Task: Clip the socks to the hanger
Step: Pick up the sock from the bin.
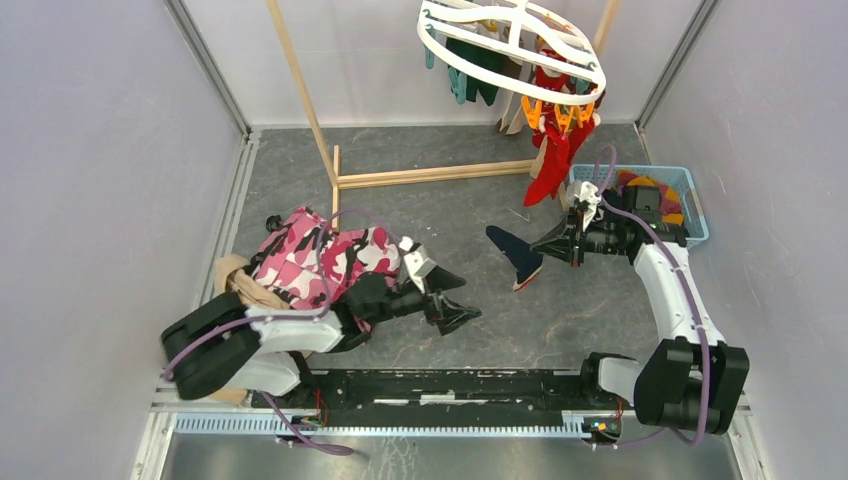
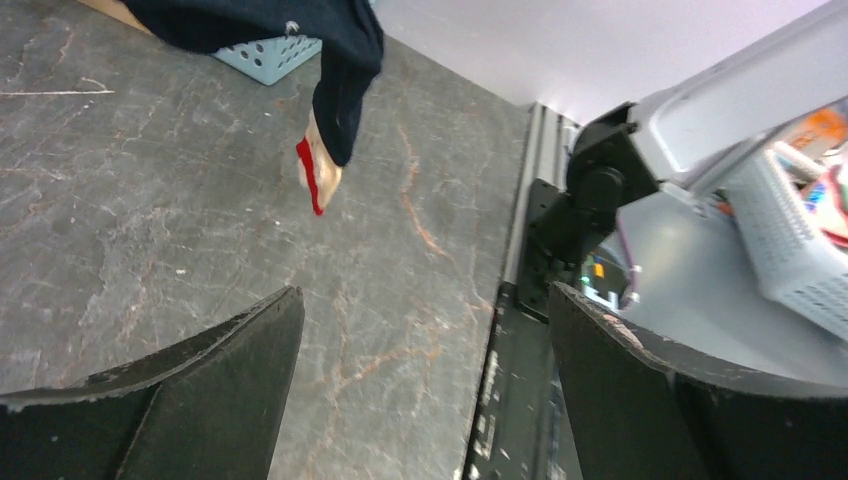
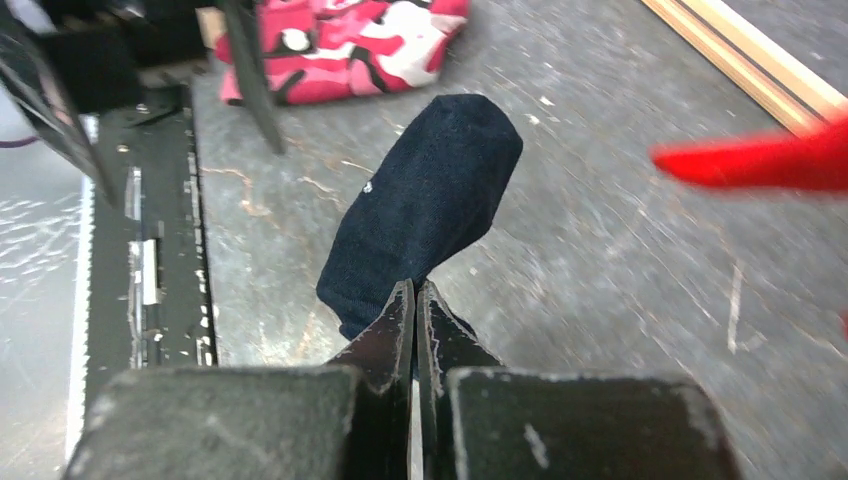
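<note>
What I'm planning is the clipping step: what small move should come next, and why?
Probably the left gripper should move in and close on the navy sock to take it over. The right gripper is shut on one end of the sock, which dangles well short of the hanger. The left gripper is open and empty, free to help.
</note>
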